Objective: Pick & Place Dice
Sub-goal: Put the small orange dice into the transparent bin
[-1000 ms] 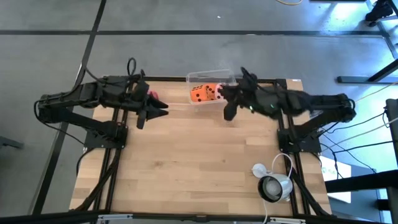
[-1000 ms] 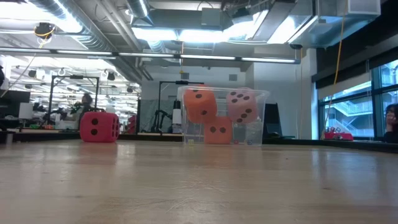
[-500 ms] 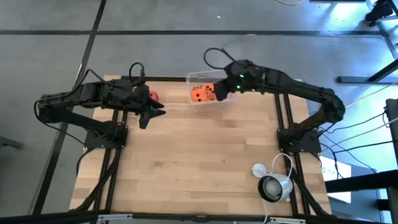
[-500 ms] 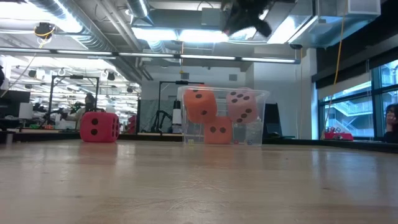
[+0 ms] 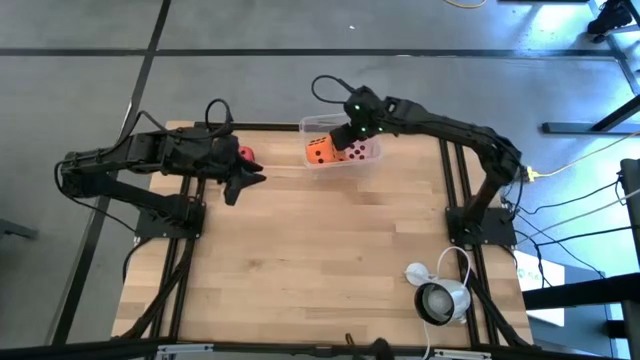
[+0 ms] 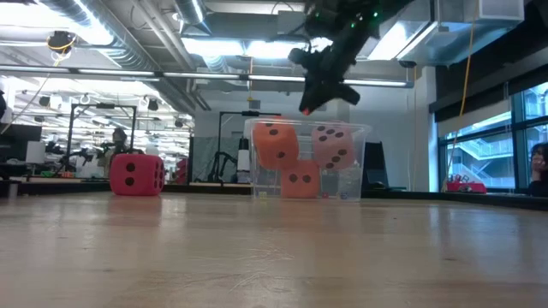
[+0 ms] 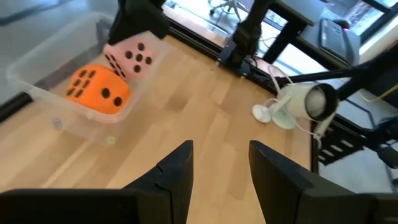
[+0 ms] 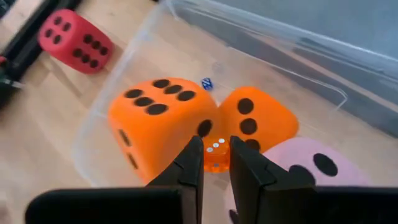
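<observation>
While the right gripper (image 8: 216,163) pinches a tiny orange die (image 8: 215,157) above the bin (image 5: 322,125); left fingers (image 7: 177,169) spread.

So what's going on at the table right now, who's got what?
The right hand hangs over the clear bin, pinching a tiny orange die. Inside the bin sit two orange dice and the pale pink die. The red die is still out on the table, beside the left hand, which is open and empty.
</observation>
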Robot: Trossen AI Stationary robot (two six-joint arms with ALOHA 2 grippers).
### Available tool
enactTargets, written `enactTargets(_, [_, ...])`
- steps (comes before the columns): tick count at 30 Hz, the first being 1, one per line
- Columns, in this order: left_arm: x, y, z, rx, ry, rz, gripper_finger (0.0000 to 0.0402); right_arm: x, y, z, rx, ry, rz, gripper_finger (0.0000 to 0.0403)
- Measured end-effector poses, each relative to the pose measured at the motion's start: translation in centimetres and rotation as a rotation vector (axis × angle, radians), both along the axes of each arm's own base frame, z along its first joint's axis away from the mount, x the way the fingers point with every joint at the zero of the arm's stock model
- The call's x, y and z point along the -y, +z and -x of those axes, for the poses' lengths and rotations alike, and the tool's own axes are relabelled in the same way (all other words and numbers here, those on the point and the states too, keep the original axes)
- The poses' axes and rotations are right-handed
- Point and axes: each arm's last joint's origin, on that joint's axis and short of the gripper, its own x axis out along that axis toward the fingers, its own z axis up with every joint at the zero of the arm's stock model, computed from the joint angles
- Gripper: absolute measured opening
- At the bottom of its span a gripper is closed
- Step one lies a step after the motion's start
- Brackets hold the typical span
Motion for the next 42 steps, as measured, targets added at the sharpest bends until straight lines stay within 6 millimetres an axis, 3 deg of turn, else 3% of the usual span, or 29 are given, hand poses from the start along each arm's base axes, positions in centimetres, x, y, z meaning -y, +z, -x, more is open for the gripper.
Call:
enactTargets(5, [-0.2,0.0,0.0,-0.004,0.046,-0.033,0.0145,1.5,-1.1,0.2,-0.031,-0.012,-0.009,0.0048])
enactTargets(20, [-0.5,0.0,0.2,-0.041,0.134,-0.161,0.0145,4.0,-1.3,1.9,-0.065,-0.072,-0.006,0.0048])
enactTargets(33, [-0.7,-0.1,0.3,-0.052,0.186,-0.182,0.0145,4.5,-1.5,2.7,-0.11,-0.062,-0.016,0.0048])
enactTargets(42, [-0.7,-0.1,0.3,-0.048,0.203,-0.176,0.0145,4.5,-1.5,2.7,-0.113,-0.053,-0.013,0.0118])
